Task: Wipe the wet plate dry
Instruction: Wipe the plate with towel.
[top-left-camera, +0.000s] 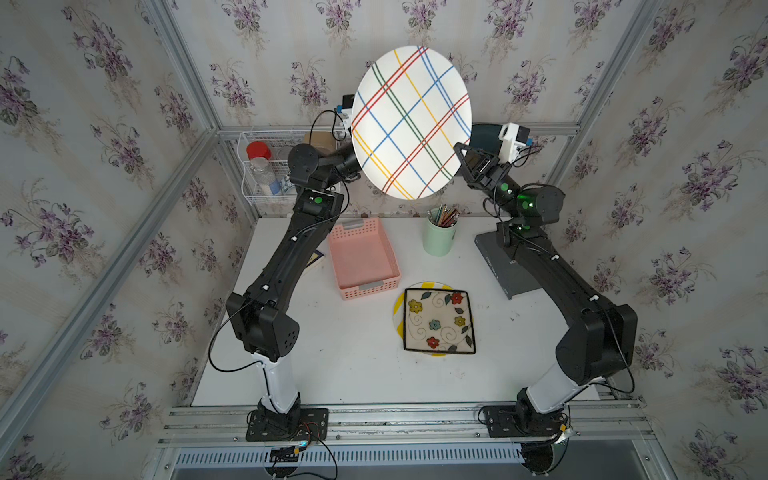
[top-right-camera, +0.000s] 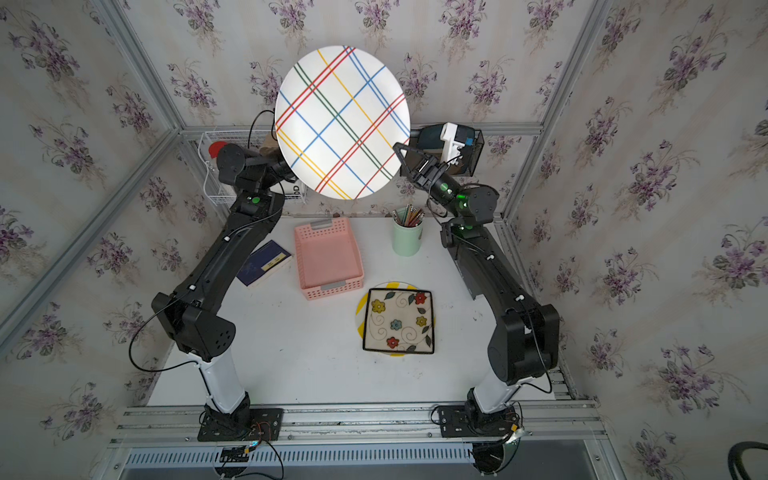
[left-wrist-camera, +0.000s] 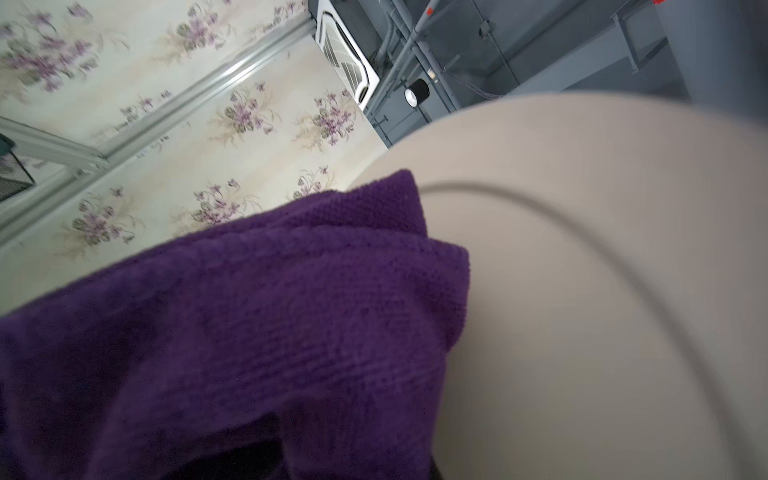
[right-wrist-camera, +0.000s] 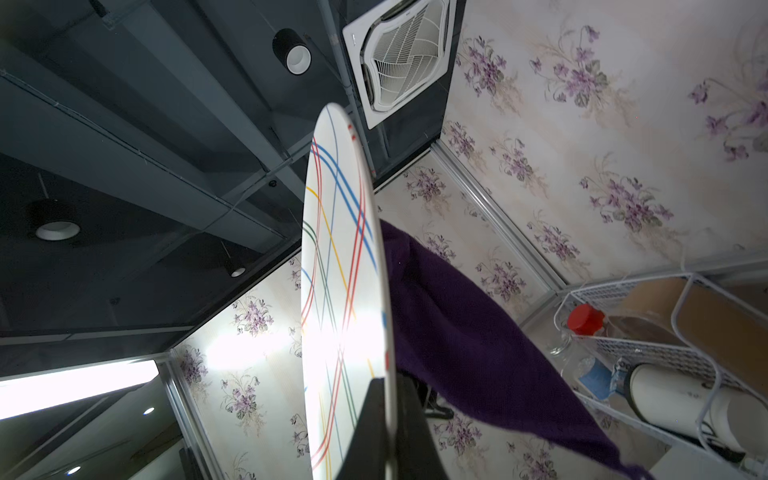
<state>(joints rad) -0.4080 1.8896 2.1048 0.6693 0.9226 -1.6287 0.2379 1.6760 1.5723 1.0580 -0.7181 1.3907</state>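
A large round white plate with red, blue, green and yellow crossing lines is held up on edge, high above the back of the table. My right gripper is shut on its lower right rim, one dark finger on the striped face and one behind; in both top views it shows at the plate's right edge. A purple cloth lies against the plate's plain back. My left gripper is hidden behind the plate and wrapped in the cloth, shut on it.
On the table stand a pink basket, a green cup of pencils, a square flowered plate on a yellow round one, a dark box and a blue book. A white wire rack hangs at the back left.
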